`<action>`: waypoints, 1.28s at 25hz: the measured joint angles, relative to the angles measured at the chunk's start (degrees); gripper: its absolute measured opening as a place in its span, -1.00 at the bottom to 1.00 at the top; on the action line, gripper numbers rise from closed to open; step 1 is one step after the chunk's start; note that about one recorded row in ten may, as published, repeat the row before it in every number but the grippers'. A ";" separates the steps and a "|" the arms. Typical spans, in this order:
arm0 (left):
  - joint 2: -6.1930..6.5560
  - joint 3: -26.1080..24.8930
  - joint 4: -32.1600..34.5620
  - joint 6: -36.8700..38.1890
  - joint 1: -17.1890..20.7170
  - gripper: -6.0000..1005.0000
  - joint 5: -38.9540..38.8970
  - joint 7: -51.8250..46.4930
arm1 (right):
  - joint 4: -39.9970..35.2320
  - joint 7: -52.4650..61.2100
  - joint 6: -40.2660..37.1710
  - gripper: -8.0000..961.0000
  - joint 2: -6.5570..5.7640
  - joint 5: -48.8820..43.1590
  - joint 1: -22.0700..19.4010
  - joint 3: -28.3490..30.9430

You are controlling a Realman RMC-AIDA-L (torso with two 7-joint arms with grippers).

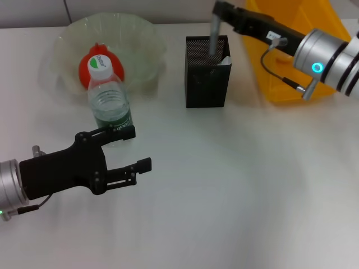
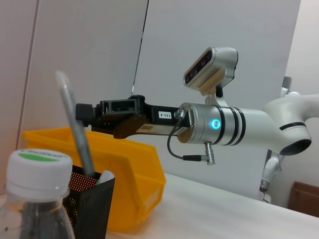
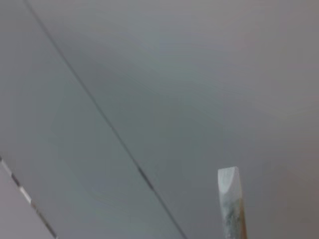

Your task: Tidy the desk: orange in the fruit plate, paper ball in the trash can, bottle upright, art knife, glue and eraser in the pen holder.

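Observation:
The art knife [image 1: 213, 38] stands with its lower end inside the black mesh pen holder [image 1: 206, 78]. My right gripper [image 1: 220, 10] is above the holder and shut on the knife's upper part. The knife [image 2: 75, 124], the holder [image 2: 89, 204] and the right gripper [image 2: 82, 112] also show in the left wrist view. A white tip [image 1: 226, 60] pokes out at the holder's rim. The bottle [image 1: 108, 101] stands upright in front of the fruit plate [image 1: 143, 39], which holds the orange [image 1: 92, 63]. My left gripper [image 1: 139, 148] is open, just in front of the bottle. The eraser and paper ball are out of view.
The yellow trash can [image 1: 291, 56] stands behind and right of the pen holder, under my right arm. White desk surface lies in front of the holder and to the right of my left gripper.

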 joint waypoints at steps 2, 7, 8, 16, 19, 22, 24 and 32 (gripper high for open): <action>0.04 -0.16 0.13 -0.01 0.02 0.60 0.01 0.00 | -0.38 -0.03 -0.34 -0.70 0.00 0.00 -0.08 -1.13; 0.25 -0.27 0.34 -0.05 0.31 0.60 -0.04 0.00 | -3.28 0.08 -7.16 -0.48 -0.19 0.10 -3.59 -1.78; 0.33 -0.28 0.41 -0.05 0.34 0.60 -0.03 0.00 | -4.04 0.11 -8.92 -0.41 -0.29 0.07 -4.45 -1.81; 1.89 0.99 2.93 2.22 0.00 0.60 1.86 -0.88 | -21.81 -0.86 -36.56 0.30 -3.71 -18.09 -15.77 -6.45; 2.48 1.13 4.31 4.24 -0.64 0.60 4.34 -2.11 | -25.98 -3.54 -45.38 0.52 -4.29 -27.37 -19.03 -5.13; 2.62 1.14 5.62 5.51 -1.23 0.60 5.95 -3.39 | -27.08 -5.92 -48.14 0.66 -4.04 -31.66 -20.77 -3.11; 2.68 1.13 5.98 5.96 -1.35 0.60 6.20 -3.68 | -27.05 -6.54 -48.42 0.66 -3.92 -32.58 -21.15 -2.70; 3.17 0.11 7.14 10.60 -1.98 0.60 6.11 -4.18 | -26.54 -7.35 -47.86 0.67 -3.82 -32.92 -20.70 -2.75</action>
